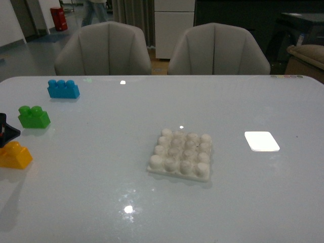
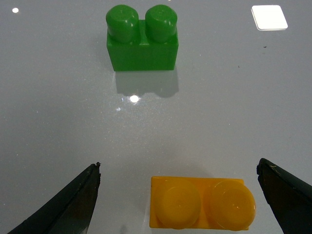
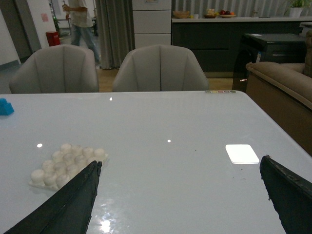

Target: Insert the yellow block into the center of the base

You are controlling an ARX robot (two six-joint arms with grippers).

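Note:
The yellow block (image 1: 15,155) lies on the table at the far left edge of the front view, studs up. In the left wrist view the yellow block (image 2: 201,203) sits between my left gripper's (image 2: 178,168) wide-open fingers, untouched by either. A black tip of that gripper (image 1: 6,131) shows just behind the block in the front view. The white studded base (image 1: 181,154) lies flat near the table's middle; the base (image 3: 66,163) also shows in the right wrist view. My right gripper (image 3: 179,165) hangs open over bare table, away from the base.
A green two-stud brick (image 1: 34,117) stands just beyond the yellow block, and it shows as the green brick (image 2: 142,39) in the left wrist view. A blue three-stud brick (image 1: 63,88) lies farther back. Two grey chairs (image 1: 162,50) stand behind the table's far edge.

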